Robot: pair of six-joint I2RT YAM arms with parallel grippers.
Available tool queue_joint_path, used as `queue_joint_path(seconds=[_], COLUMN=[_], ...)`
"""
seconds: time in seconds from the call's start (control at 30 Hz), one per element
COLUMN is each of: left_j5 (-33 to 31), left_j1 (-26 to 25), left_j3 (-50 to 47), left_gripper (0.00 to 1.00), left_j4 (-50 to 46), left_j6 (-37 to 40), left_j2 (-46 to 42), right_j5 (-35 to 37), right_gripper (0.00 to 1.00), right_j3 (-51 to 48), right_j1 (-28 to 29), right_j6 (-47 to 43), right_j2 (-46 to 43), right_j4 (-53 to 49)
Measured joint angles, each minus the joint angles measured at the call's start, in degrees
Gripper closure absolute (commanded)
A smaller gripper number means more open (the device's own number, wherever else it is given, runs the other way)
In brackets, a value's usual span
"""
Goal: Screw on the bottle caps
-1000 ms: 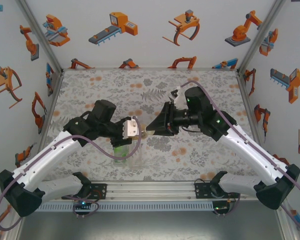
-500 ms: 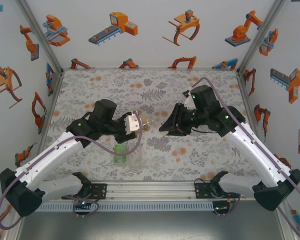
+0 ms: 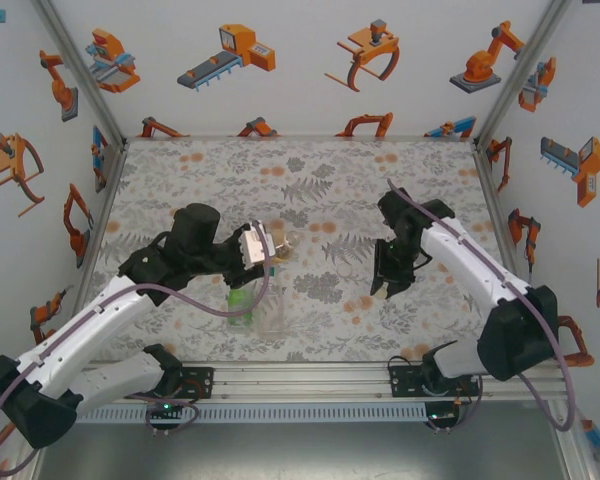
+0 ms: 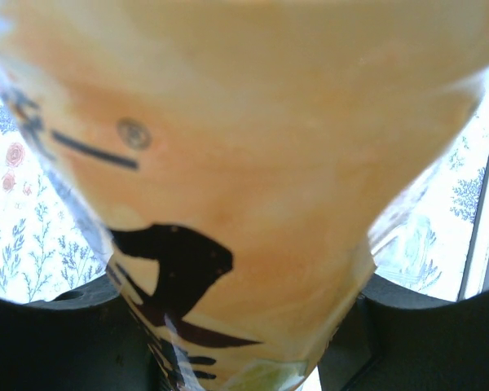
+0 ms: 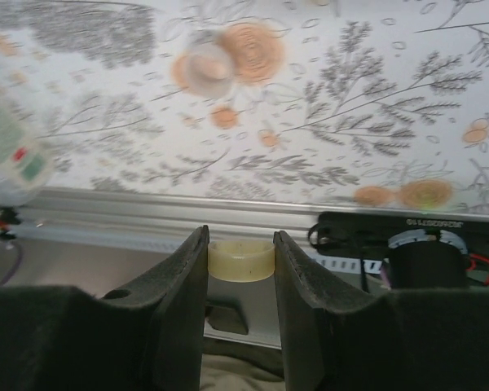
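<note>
My left gripper (image 3: 264, 250) is shut on the amber bottle (image 3: 282, 241), held tilted above the table's middle. In the left wrist view the bottle's yellow label with dark characters (image 4: 228, 163) sits squeezed between my left gripper's (image 4: 236, 346) two fingers. My right gripper (image 3: 383, 287) points down at the right of centre, apart from the bottle. It is shut on a yellowish bottle cap (image 5: 241, 259), with its (image 5: 240, 244) jaws pressing the cap's sides. A green bottle (image 3: 241, 301) and a clear bottle (image 3: 273, 316) stand near the front edge, below the left gripper.
A small pale round cap-like thing (image 5: 205, 67) lies on an orange flower of the patterned tablecloth (image 3: 310, 180). A blurred bottle (image 5: 8, 155) shows at the left of the right wrist view. The metal front rail (image 3: 300, 380) and arm mounts border the near edge.
My right arm has pulled back to the right, away from the amber bottle, and turned its gripper downward, still shut on the cap. The left gripper with the bottle barely moved.
</note>
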Motion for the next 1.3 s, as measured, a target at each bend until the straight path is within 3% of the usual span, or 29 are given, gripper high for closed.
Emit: queue_joint_path(seconds=[0.33,0.63,0.83,1.1,1.2,1.3], left_j5=[0.0,0.1,0.1,0.2,0.4,0.5], left_j1=[0.0,0.0,0.0,0.0,0.0,0.0], left_j3=[-0.7,-0.7,-0.7,-0.7,-0.7,-0.7], left_gripper=[1.0,1.0,1.0,1.0,1.0,1.0], left_j4=[0.1,0.1,0.1,0.1,0.1,0.1], left_j6=[-1.5,-2.1,-2.1,-2.1,-2.1,-2.1], left_j2=[-1.3,-1.3,-1.4,-1.5,-1.5,-1.5], right_j5=[4.6,8.6,9.5,15.6,18.0,19.6], right_gripper=[1.0,0.86,0.68,0.57,0.47,0.47], right_j3=[-5.6,-6.9,-10.7,-19.9,-23.5,-25.5], right_j1=[-0.4,-0.5,-0.5,0.2,0.6,0.9], right_j6=[-3.0,-3.1,-1.3,1.0,1.7,1.8], right_j2=[11.8,16.9,13.0,2.6,-1.3,-3.4], right_j4=[10.0,19.1,22.9,32.5,35.9,38.2])
